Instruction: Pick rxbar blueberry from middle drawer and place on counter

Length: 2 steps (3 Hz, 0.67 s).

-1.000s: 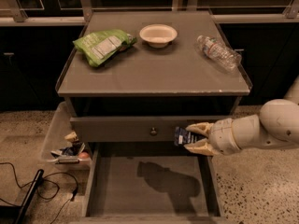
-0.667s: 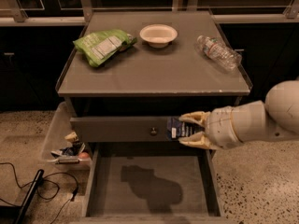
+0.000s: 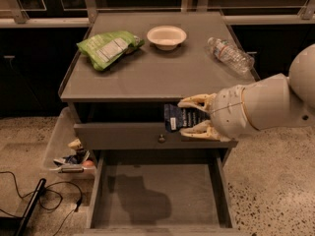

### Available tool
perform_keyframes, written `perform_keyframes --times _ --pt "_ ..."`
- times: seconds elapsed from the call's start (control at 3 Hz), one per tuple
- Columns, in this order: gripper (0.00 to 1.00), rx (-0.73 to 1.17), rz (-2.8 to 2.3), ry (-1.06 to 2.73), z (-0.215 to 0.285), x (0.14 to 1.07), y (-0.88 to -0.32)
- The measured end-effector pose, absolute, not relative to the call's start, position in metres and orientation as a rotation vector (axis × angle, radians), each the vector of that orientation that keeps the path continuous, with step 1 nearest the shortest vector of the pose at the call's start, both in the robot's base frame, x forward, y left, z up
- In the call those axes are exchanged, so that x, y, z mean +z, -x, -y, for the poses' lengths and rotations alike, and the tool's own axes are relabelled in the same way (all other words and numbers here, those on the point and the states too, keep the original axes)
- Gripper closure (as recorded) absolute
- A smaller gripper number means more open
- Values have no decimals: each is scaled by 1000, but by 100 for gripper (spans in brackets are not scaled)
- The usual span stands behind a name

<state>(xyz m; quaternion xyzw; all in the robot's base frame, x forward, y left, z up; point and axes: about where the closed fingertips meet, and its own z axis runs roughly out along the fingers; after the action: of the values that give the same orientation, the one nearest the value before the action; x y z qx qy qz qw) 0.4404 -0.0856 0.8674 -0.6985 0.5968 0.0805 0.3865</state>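
My gripper is shut on the rxbar blueberry, a dark navy wrapper with white print, held on edge between the two pale fingers. It hangs in the air in front of the counter's front edge, above the open middle drawer. The drawer floor is bare grey and carries the arm's shadow. The white arm comes in from the right.
On the counter lie a green crinkled bag, a white bowl and a clear plastic bottle. A drawer front with a small round knob sits shut below the counter. A side bin with clutter and cables lie on the floor at left.
My gripper has risen and moved left with the rxbar blueberry, from beside the upper drawer front to level with the counter's front edge.
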Motion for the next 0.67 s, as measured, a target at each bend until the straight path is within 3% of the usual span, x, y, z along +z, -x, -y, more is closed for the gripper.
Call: perform_keyframes --times 0.67 --pt "100 170 -1474 1829 85 872 -508"
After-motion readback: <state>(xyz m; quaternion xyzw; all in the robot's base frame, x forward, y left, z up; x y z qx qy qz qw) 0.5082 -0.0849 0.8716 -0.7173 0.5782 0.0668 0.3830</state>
